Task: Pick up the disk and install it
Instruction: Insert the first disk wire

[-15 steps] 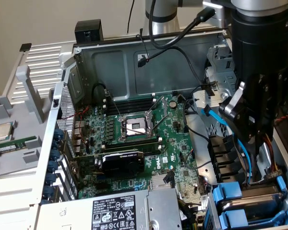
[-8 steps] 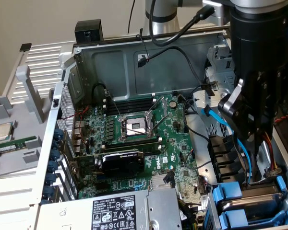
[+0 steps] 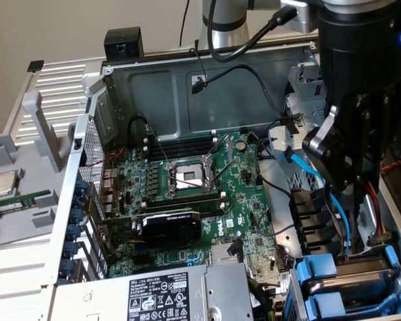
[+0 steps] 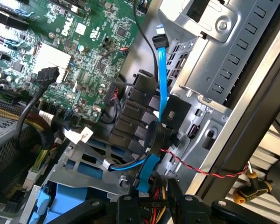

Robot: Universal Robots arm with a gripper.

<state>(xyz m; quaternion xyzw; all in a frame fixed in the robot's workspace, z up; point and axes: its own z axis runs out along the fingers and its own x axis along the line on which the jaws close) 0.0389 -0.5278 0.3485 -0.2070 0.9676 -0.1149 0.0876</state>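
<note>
My gripper hangs over the drive cage at the exterior view's lower right, among blue and black cables. In the cage's upper slot sits the disk in its blue carrier frame, above a similar blue-framed drive. The disk's metal body shows, but its label is hidden. In the wrist view the gripper has its black fingers standing apart, with only yellow and red wires showing through the gap. The blue carrier lies off to one side of them. Nothing is held.
The open computer case holds a green motherboard, an empty processor socket, a graphics card and a power supply. A blue data cable and black connectors crowd the cage. A small silver processor chip rests on the grey side panel.
</note>
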